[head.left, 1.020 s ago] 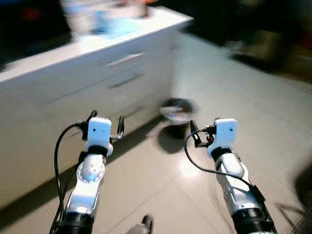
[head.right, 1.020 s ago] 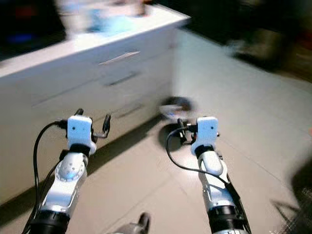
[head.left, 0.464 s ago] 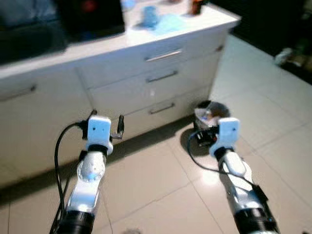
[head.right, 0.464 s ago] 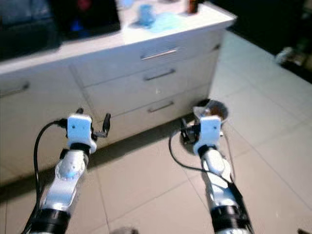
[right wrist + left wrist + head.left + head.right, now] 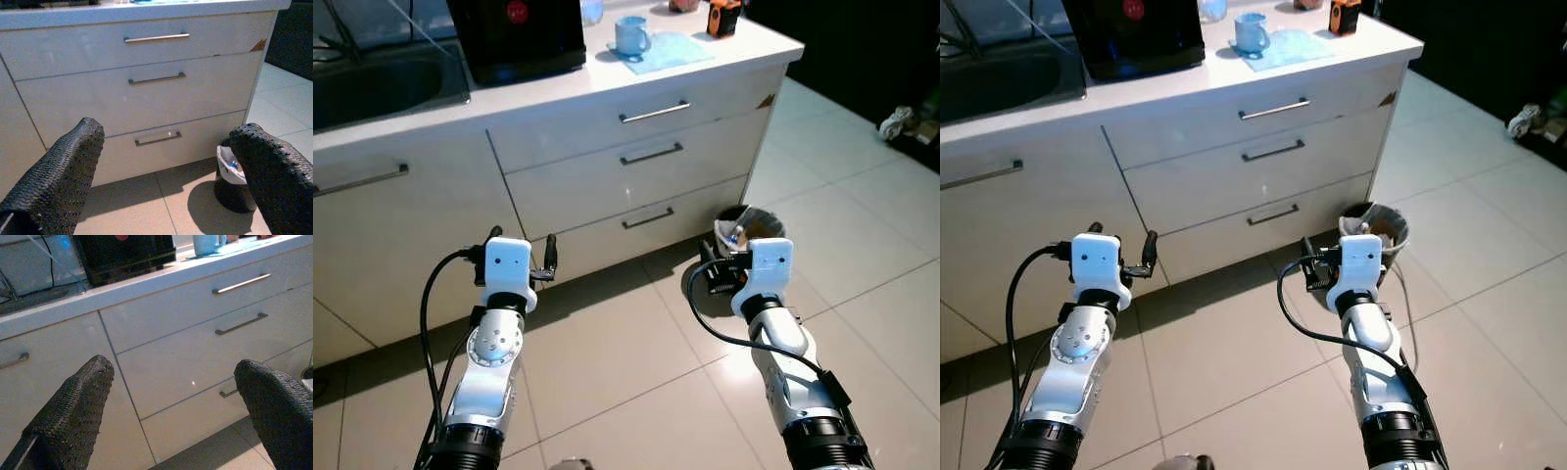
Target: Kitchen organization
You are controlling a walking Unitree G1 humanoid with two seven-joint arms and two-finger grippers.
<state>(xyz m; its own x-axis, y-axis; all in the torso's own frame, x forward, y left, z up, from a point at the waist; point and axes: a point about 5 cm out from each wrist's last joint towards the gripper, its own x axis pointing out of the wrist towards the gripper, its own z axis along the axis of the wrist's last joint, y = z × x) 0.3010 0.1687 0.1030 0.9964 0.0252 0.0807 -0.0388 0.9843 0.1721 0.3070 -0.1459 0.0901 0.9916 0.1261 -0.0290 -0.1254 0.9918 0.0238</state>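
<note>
1. Both sets of jaws are held wide apart and empty: the left gripper (image 5: 166, 411) and the right gripper (image 5: 171, 181) are raised in front of the body, well short of the cabinet, with nothing between the fingers

2. The white cabinet run (image 5: 636, 166) is now seen sharply and at a lesser slant, whereas a second ago it was blurred and skewed to one side; this is read as the head camera having swung and settled, not as anything in the kitchen having moved

3. Three stacked drawers are faced, each with a bar handle; the top drawer handle (image 5: 654, 113) lies ahead of the grippers, none of them yet touched

4. A black appliance (image 5: 517, 34) is stood on the worktop (image 5: 724, 61), with a sink (image 5: 382, 88) to its left

5. A small bin (image 5: 749, 230) is stood on the floor tiles just beside the cabinet's right end, near the right gripper

6. The likely things to be tidied are found at the worktop's right end: a blue mug (image 5: 631, 34) resting on a pale blue cloth (image 5: 668, 51), and an orange item (image 5: 723, 18) beyond them

7. The approach is judged nearly finished and the organizing itself not begun; a closer step is probably needed before the worktop can be reached
</note>
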